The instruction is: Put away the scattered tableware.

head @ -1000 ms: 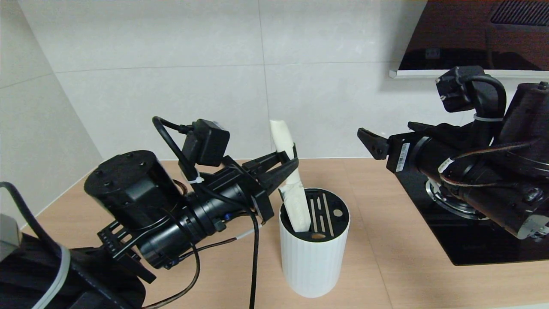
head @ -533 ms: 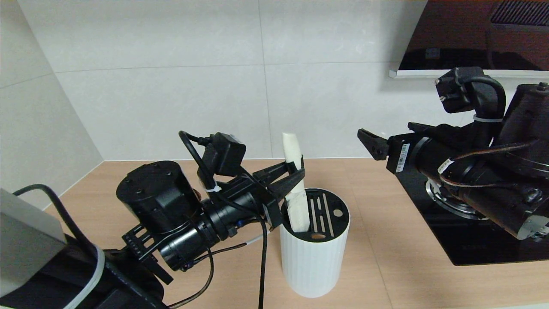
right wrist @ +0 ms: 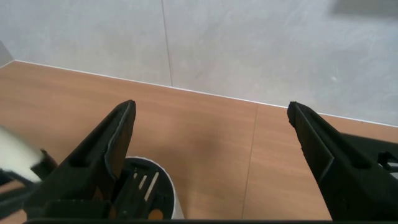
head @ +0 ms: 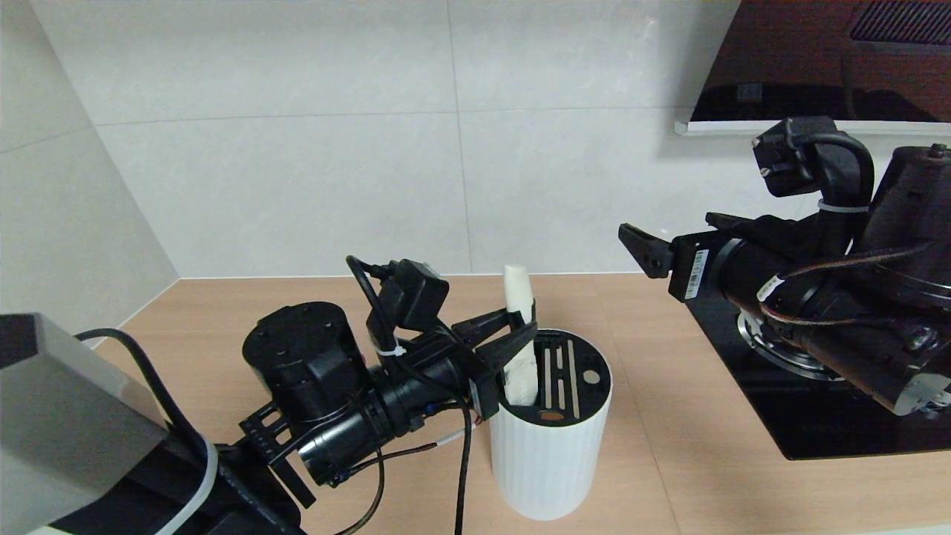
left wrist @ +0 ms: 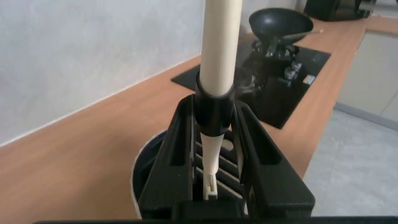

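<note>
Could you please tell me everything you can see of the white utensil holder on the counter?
The utensil holder is an upright white cylinder with ribbed, plastic-looking walls and a black top insert cut with narrow slots and round holes. It stands on the wooden counter. A cream-white utensil, gripped by the left gripper, sits in its left opening.

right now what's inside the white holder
A cream-handled utensil, gripped by the left end effector, stands in one slot. Its lower end is hidden inside the holder.

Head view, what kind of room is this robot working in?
Most likely a home kitchen: a black cooktop set into a wood-toned counter, a range hood above it, and a white slotted utensil holder.
</note>
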Motion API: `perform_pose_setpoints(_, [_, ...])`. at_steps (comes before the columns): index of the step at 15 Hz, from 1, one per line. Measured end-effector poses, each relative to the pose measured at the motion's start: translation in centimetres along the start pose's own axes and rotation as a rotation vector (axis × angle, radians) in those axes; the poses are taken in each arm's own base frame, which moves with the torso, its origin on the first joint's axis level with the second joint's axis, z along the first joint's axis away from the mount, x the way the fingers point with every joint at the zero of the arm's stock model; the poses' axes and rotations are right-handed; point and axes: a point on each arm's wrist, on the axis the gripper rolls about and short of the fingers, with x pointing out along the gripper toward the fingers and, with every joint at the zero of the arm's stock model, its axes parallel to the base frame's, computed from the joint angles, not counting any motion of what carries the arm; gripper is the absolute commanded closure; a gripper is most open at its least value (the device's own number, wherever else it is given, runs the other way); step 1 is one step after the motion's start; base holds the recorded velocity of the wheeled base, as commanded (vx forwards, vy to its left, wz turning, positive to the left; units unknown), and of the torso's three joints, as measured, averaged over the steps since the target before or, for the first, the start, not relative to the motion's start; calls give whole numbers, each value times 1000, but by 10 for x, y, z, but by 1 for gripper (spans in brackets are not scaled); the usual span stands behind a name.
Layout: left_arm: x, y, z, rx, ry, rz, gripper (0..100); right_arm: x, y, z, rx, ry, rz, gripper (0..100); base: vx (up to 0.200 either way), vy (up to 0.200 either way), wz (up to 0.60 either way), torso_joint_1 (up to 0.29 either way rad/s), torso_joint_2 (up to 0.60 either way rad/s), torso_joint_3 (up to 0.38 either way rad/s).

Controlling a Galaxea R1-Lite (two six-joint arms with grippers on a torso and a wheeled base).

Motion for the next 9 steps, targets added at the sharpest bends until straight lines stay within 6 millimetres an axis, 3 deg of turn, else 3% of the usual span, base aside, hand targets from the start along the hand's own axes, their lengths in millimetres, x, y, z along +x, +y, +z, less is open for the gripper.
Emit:
perform_pose_setpoints(3, [0,0,-3,-2,9,-1,100,0,0,0,-1,1,0,0,0,0,0,0,0,0])
perform_pose_setpoints(4, [1,-1,-3,-2,6,-2,0,0,0,0,-1,1,0,0,0,0,0,0,0,0])
perform_pose_setpoints(9, [2,-1,-1,1,-13,-2,0,0,0,0,-1,1,-1,0,0,0,0,0,0,0])
